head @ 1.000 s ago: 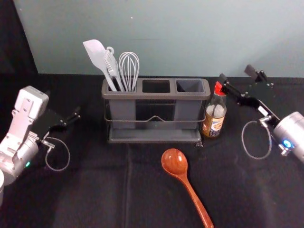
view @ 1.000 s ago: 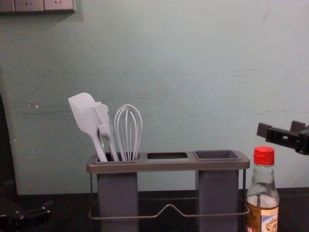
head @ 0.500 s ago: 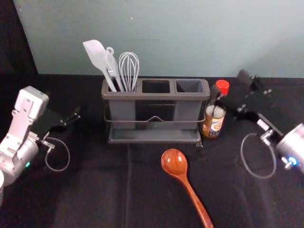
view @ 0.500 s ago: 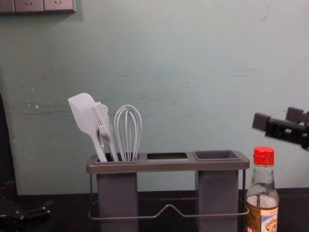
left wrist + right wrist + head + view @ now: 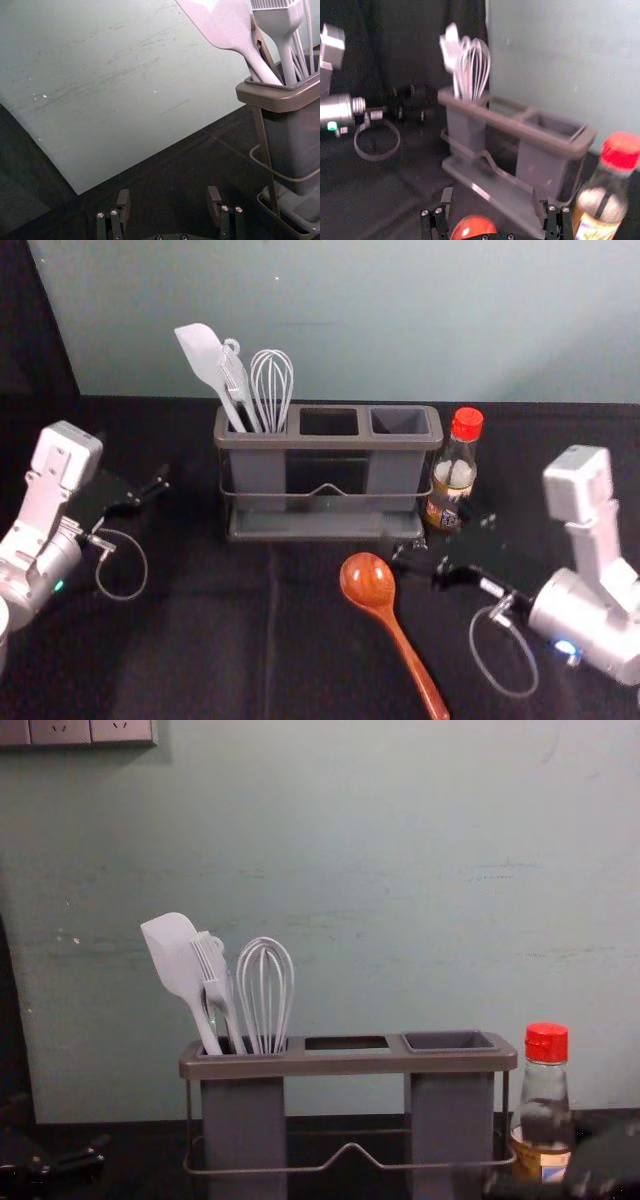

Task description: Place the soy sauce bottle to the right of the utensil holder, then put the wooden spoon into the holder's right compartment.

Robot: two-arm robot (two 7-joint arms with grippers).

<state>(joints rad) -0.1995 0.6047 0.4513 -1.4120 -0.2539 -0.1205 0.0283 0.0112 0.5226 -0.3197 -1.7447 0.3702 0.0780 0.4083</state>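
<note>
left gripper parked far left, jaws spread, nothing held. dark grey plastic utensil holder: target is its right compartment. reddish-brown wooden spoon flat in front; i'd square up on the handle, pinch, lift high, lower handle first. right gripper low near the spoon's bowl, jaws wide, holding nothing. red-capped glass soy sauce bottle upright just right of holder, don't clip it.

Site: likely a robotics lab. Evidence: left robot arm and right robot arm over black cloth; scuffed grey-green wall, sockets.
</note>
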